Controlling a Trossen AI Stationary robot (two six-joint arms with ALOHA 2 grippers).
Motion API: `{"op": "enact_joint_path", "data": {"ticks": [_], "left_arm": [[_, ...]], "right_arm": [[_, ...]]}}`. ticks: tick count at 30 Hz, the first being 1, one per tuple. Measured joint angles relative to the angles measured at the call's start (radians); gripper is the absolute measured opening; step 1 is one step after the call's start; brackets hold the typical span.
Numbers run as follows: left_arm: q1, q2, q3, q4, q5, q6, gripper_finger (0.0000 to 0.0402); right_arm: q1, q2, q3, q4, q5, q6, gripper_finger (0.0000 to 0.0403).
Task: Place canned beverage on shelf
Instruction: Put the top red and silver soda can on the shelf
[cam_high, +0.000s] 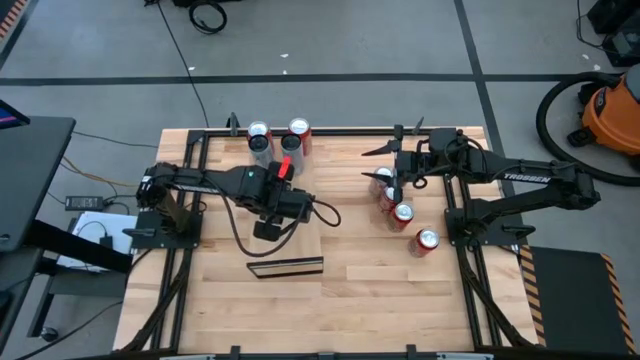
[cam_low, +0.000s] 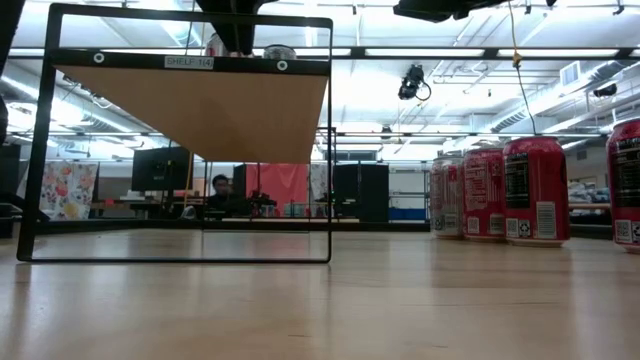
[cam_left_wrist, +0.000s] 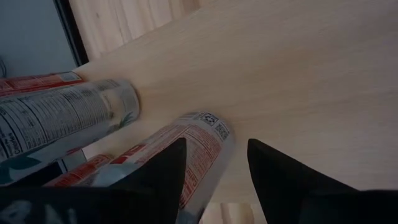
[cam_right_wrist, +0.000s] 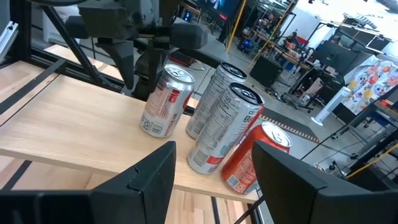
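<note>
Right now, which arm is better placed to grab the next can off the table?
Right: the right hand, open, sits beside the red cans on the table; the left hand is over the shelf.

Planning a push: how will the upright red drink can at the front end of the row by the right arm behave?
The red drink can stands upright, tall and narrow, so a high push would probably tip it. Its round body would then likely roll. The neighbouring red can stands close and might be knocked.

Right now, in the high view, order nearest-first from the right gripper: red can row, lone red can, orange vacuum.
1. Red can row, beside the right gripper.
2. Lone red can, beyond the row.
3. Orange vacuum, off the table.
</note>
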Motion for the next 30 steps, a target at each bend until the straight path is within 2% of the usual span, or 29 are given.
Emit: {"op": "enact_joint_path", "data": {"ticks": [16,20,24,30], "left_arm": [[0.015,0.000,0.000,0.000,-0.064,0.095,0.0180],[-0.020,0.000,0.000,0.000,-0.054,0.044,0.0180],[-0.042,0.000,0.000,0.000,0.027,-0.052,0.0178],[-0.037,0.000,-0.036,-0.001,0.044,-0.137,0.0151]], "right_arm": [[0.000,0.000,0.000,-0.006,0.000,0.000,0.0221],[0.000,0.000,0.000,-0.005,0.000,0.000,0.0221],[0.000,0.000,0.000,-0.005,0.000,0.000,0.0221],[0.000,0.000,0.000,-0.005,0.000,0.004,0.0221]]}}
